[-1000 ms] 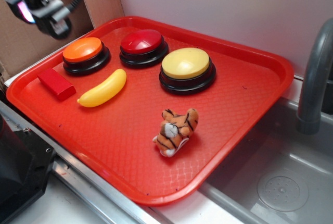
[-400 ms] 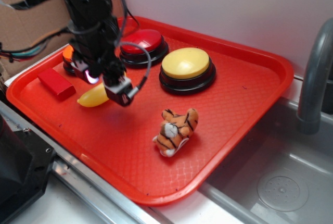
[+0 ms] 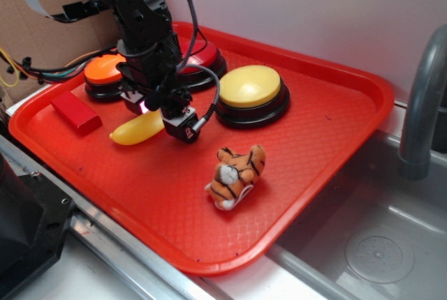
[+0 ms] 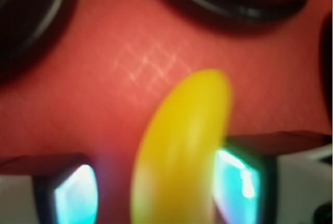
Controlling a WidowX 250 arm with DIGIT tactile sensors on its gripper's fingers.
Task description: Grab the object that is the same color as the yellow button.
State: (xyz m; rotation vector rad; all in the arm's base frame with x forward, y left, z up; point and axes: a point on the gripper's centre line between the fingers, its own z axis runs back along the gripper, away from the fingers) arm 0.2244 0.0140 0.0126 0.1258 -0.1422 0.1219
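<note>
The yellow toy banana [image 3: 133,131] lies on the red tray [image 3: 328,139], in front of the orange button. My gripper [image 3: 163,120] is down at tray level over the banana's right end. In the wrist view the banana [image 4: 182,146] sits between my two fingers: the right finger [image 4: 242,182] is against it and a gap of red tray shows beside the left finger [image 4: 73,195]. The jaws stand open around it. The yellow button [image 3: 249,85] stands to the right of my gripper.
An orange button [image 3: 103,70] and a red button [image 3: 207,54], partly hidden by my arm, stand at the tray's back. A red block [image 3: 75,112] lies at the left. A plush tiger [image 3: 235,174] lies front centre. A sink [image 3: 377,244] and faucet [image 3: 422,105] are at the right.
My arm has come down from the upper left corner to the tray and moved right, so the fingers now straddle the banana. The banana has shifted slightly.
</note>
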